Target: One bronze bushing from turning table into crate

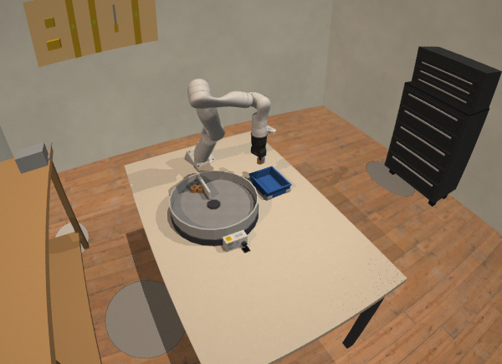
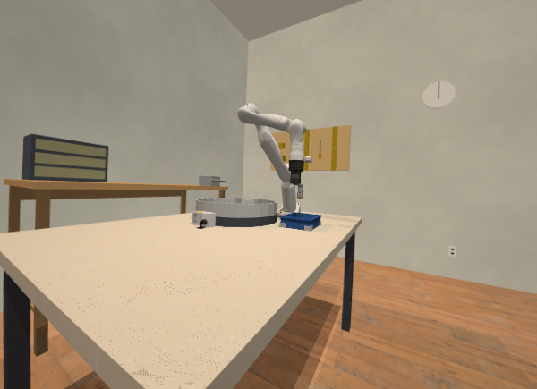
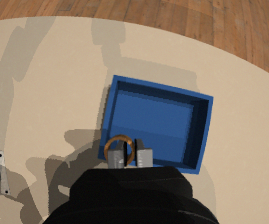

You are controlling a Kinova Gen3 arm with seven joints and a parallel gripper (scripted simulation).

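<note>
My gripper (image 1: 260,158) is shut on a bronze bushing (image 3: 118,147) and holds it in the air above the far edge of the blue crate (image 1: 269,182). In the wrist view the crate (image 3: 158,123) lies straight below, with the bushing over its near left corner. The crate looks empty. The round grey turning table (image 1: 213,206) stands left of the crate. Two bronze bushings (image 1: 197,188) sit on it at its far left, beside a white guide bar (image 1: 205,186). In the exterior view my gripper (image 2: 300,190) hangs above the crate (image 2: 300,220).
A small white control box (image 1: 234,240) sits at the front of the turning table. The arm's base (image 1: 200,160) stands behind the turning table. A black drawer cabinet (image 1: 443,123) stands at the right of the room, a wooden bench (image 1: 25,255) at the left.
</note>
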